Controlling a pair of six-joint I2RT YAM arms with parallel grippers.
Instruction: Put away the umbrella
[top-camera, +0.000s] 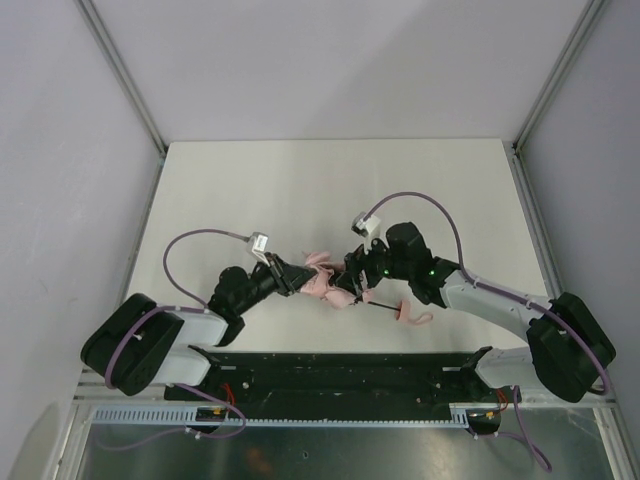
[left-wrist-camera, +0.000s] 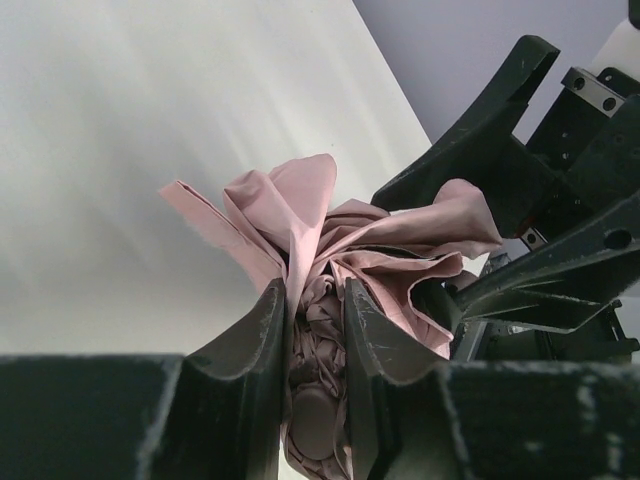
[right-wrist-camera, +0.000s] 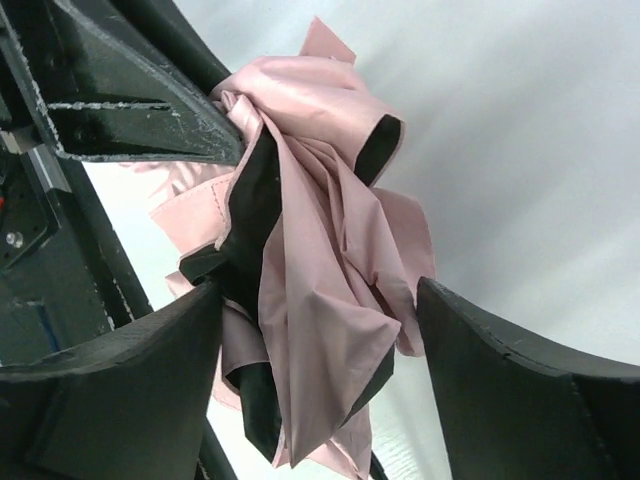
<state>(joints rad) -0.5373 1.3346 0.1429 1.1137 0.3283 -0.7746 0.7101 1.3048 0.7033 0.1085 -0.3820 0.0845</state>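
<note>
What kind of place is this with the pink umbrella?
Probably a robot lab test booth: a white table, plain grey walls with metal rails, and a left arm and right arm bolted at the near edge.

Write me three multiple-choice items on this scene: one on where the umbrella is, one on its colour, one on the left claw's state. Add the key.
1. Above the table, the umbrella is:
A) at the far edge
B) in the middle, between the left claw and the right claw
C) at the near right corner

2. Its outer cloth is:
A) pale pink
B) blue
C) yellow

3. The left claw is:
A) wide open, holding nothing
B) shut on the umbrella
C) out of view

Key:
1 B, the top view shows it bunched above mid-table between both claws.
2 A, every view shows pale pink cloth.
3 B, the left wrist view shows both fingers pressed against the cloth.
</note>
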